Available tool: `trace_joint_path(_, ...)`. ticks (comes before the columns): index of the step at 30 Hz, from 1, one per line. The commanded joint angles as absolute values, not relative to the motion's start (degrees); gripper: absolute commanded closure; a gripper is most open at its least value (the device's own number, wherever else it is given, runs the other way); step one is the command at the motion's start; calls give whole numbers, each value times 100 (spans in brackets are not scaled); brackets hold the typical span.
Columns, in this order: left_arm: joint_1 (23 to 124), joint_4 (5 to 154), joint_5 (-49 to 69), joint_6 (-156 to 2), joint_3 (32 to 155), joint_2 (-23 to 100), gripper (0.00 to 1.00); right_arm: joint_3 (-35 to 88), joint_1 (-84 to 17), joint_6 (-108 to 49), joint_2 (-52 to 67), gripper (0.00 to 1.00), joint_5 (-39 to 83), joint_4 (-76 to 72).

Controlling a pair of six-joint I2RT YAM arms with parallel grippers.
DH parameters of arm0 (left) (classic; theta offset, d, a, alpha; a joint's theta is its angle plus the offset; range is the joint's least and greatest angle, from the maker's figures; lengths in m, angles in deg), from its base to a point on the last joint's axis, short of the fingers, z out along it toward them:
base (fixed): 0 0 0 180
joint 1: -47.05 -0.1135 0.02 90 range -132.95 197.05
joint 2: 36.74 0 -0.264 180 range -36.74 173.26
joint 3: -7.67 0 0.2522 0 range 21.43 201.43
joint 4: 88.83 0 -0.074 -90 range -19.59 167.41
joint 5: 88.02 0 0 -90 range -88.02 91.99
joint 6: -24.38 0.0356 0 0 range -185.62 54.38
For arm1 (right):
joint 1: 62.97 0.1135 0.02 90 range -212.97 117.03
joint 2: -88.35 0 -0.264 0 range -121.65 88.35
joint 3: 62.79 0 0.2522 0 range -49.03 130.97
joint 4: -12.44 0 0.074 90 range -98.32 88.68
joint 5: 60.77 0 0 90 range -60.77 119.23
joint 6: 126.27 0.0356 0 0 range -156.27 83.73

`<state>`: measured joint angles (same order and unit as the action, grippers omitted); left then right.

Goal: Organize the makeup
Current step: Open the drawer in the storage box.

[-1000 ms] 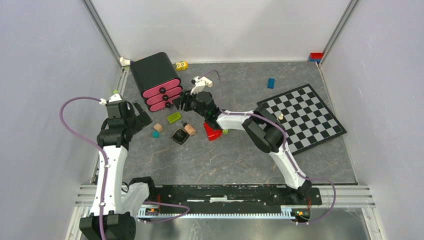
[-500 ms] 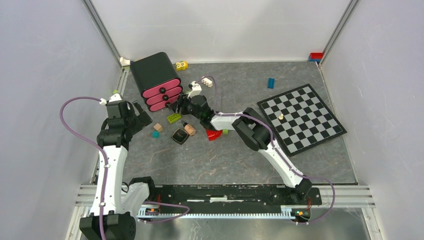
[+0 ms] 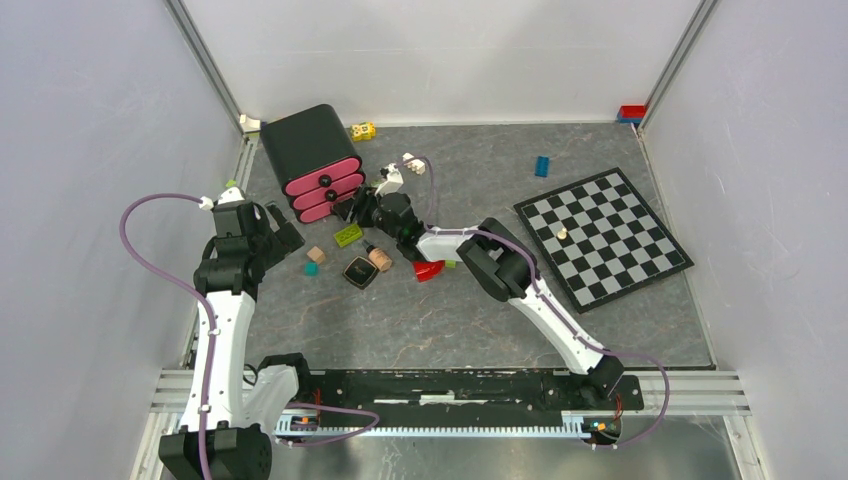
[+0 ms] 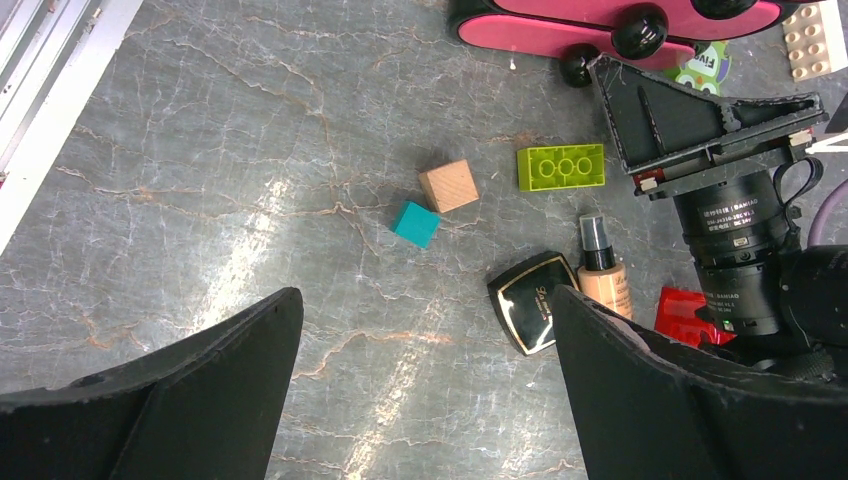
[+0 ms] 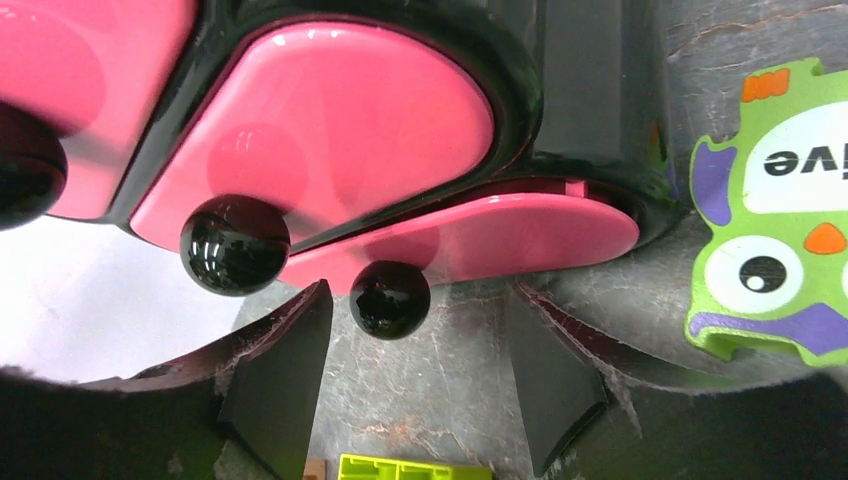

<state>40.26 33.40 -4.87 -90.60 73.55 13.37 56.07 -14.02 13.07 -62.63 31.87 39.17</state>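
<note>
Black knob (image 5: 390, 298) of bottom pink drawer (image 5: 480, 235) inside open right gripper (image 5: 420, 292), gaps both sides; left gripper (image 4: 425, 295) open.

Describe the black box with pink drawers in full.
The box is a glossy black, plastic-looking case with rounded corners, standing at the far-left corner of the mat. Three stacked pink drawer fronts each carry a black ball knob. The bottom drawer looks slightly ajar; the open right claw straddles its knob without gripping it.
</note>
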Motion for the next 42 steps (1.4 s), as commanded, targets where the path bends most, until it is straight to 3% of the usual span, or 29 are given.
trace_joint_path(1,3986,3566,-372,-9006,7357,1291,0,5958,-1404,1716,-6504,31,3269,4171)
trace_joint_path(21,3984,3579,-363,-9006,7346,1305,0,6391,-1322,1872,-6801,40,3185,3907)
trace_joint_path(25,3985,3576,-362,-9006,7348,1308,0,6127,-1322,1772,-6648,55,3187,4044)
trace_joint_path(27,3984,3575,-349,-9005,7346,1307,0,6069,-1320,1737,-6609,53,3161,4091)
trace_joint_path(31,3988,3579,-338,-9006,7346,1313,0,6054,-1314,1739,-6574,41,3160,4170)
trace_joint_path(42,3984,3575,-347,-9006,7346,1309,0,6374,-1260,1859,-6749,45,3218,3984)
